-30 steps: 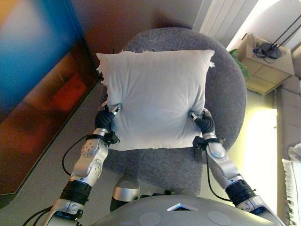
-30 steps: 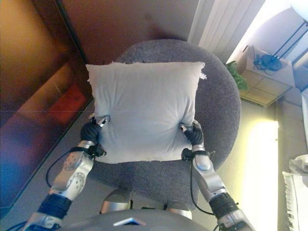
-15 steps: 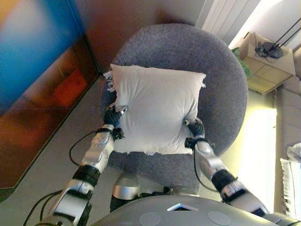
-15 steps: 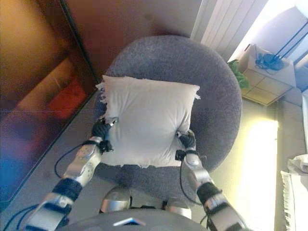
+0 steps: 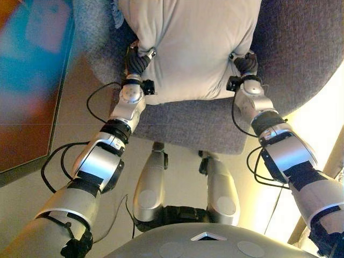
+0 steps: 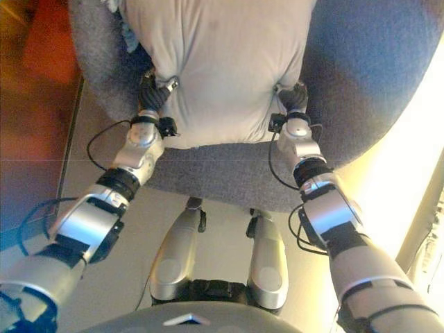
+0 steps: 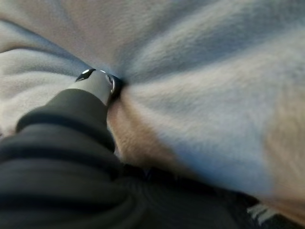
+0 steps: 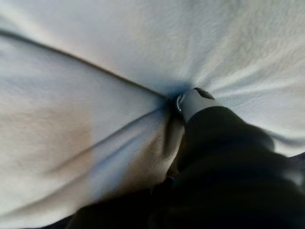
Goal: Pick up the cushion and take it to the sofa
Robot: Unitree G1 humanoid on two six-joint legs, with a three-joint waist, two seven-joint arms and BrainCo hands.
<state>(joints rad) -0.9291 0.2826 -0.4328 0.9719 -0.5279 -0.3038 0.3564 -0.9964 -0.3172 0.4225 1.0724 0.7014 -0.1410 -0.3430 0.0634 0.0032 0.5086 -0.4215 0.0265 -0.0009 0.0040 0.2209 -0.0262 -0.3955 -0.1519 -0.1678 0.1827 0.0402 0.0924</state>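
Observation:
A white square cushion (image 5: pixel 188 43) lies over the grey round seat (image 5: pixel 193 123), with its far part cut off by the view's top edge. My left hand (image 5: pixel 137 62) grips its left side and my right hand (image 5: pixel 245 64) grips its right side. In the left wrist view a finger (image 7: pixel 97 83) presses into the cloth (image 7: pixel 200 95) and puckers it. In the right wrist view a finger (image 8: pixel 193 102) digs into the cloth (image 8: pixel 95 71) the same way. Both arms are stretched out forward.
The grey upholstered seat (image 6: pixel 229 173) fills the upper part of both eye views. A dark reddish panel (image 5: pixel 27 107) runs along the left. Bright light falls on the floor at the right (image 5: pixel 322 123).
The whole picture has shifted: the camera has tipped down, so the cushion and seat sit at the top. My arms have stretched out further, still holding the cushion by both sides.

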